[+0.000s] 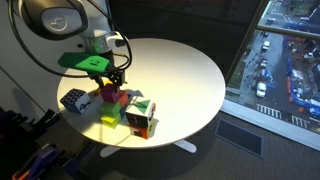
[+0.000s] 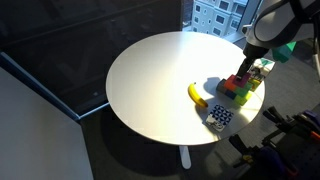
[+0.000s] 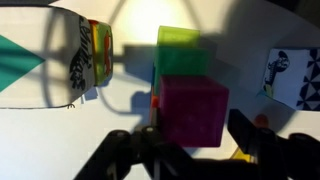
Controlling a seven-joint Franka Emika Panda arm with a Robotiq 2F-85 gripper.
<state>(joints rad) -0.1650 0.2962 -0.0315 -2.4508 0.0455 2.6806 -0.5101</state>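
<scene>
My gripper (image 3: 190,128) hangs over a cluster of cubes on a round white table (image 1: 180,70). Its two fingers are closing around a magenta cube (image 3: 192,110), not yet shut on it. The magenta cube also shows in both exterior views (image 1: 106,94) (image 2: 240,84), right under the gripper (image 1: 112,82) (image 2: 244,73). A translucent green cube (image 3: 182,50) sits just behind it. A multicoloured puzzle cube (image 3: 95,55) (image 1: 140,115) stands to one side. A black-and-white patterned cube (image 3: 292,78) (image 1: 74,100) (image 2: 221,117) stands on the other side.
A yellow banana (image 2: 197,94) lies beside the cluster, toward the table's middle. The cluster sits close to the table's edge. A large window (image 1: 285,60) overlooking a street lies beyond the table. Dark cabling and gear (image 1: 30,150) sit on the floor beside the table.
</scene>
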